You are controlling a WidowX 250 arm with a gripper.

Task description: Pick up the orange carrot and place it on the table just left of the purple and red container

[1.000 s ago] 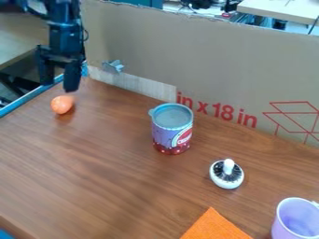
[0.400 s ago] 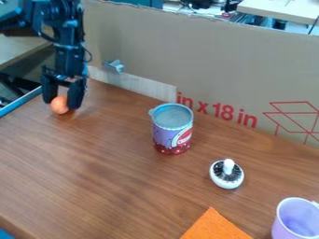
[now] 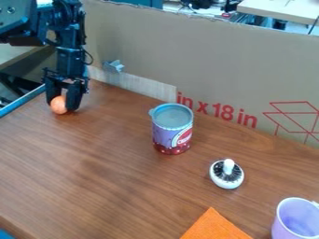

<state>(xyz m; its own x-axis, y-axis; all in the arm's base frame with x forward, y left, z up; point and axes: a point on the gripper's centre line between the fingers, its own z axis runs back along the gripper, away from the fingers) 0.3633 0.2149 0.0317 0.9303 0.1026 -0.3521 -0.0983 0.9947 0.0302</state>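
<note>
At the upper left of the table, the black gripper [image 3: 62,107] points down with its fingers shut on an orange egg-shaped object [image 3: 58,105]. One finger is at the object's left, partly behind it, and the other is against its right side. The object is low, at the tabletop; whether it touches the wood cannot be told. To the right, near the middle, a purple and red can [image 3: 170,135] with a grey lid stands upright.
A white round brush [image 3: 226,179] with an upright handle lies right of the can. An orange cloth [image 3: 213,226] and a light purple cup [image 3: 298,219] are at the lower right. A cardboard wall [image 3: 211,70] runs along the table's [image 3: 112,177] back edge.
The gripper has come down from above and behind the orange object to around it, and its fingers have drawn closer together on it. The can, brush, cloth and cup have stayed put.
</note>
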